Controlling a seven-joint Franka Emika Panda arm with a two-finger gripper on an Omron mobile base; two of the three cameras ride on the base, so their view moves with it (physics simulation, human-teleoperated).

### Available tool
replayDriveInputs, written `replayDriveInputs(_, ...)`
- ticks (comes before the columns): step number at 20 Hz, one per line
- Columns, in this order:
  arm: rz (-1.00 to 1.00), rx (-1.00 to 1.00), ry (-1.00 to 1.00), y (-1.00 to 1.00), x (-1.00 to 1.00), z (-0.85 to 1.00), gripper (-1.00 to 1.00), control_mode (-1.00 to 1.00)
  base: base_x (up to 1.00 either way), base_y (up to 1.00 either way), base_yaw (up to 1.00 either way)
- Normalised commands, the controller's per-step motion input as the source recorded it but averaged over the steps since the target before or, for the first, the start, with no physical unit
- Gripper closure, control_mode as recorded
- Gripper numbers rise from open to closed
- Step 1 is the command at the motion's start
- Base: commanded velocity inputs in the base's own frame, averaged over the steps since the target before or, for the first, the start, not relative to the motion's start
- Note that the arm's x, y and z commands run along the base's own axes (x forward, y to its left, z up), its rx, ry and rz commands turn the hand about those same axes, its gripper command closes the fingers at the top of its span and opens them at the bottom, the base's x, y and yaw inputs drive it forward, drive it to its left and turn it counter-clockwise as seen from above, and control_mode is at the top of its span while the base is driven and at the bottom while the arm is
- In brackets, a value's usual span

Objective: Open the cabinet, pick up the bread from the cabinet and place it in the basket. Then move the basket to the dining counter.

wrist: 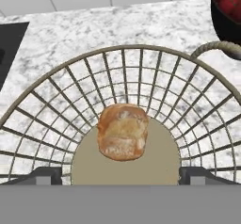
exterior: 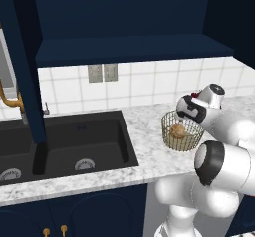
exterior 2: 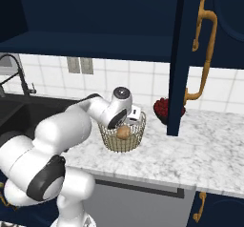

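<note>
A marble counter (exterior 2: 190, 149) beside a black sink (exterior: 64, 141) carries the wire basket (exterior 2: 110, 142), with the bread (wrist: 123, 131) lying on its pale flat bottom. The tool (wrist: 120, 175) hangs just above the basket, fingers spread wide on either side of the bread and pinching nothing. A navy cabinet (exterior 2: 188, 54) door stands open to the right.

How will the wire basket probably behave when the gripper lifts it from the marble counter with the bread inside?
The basket looks like thin open wire mesh, so it is probably light and fairly stiff. The bread lies loose on its flat bottom and may slide if the basket tilts. A grip on one side of the rim would likely make it tip, since the bowl is wide.
</note>
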Motion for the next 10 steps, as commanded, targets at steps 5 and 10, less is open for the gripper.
replayDriveInputs(5, -0.08, 0.00, 0.00, -0.09, -0.53, 0.53, -1.00, -1.00, 0.00, 0.00, 0.00)
replayDriveInputs(10, -0.17, 0.01, 0.03, -0.07, -0.63, 0.05, -1.00, -1.00, 0.00, 0.00, 0.00)
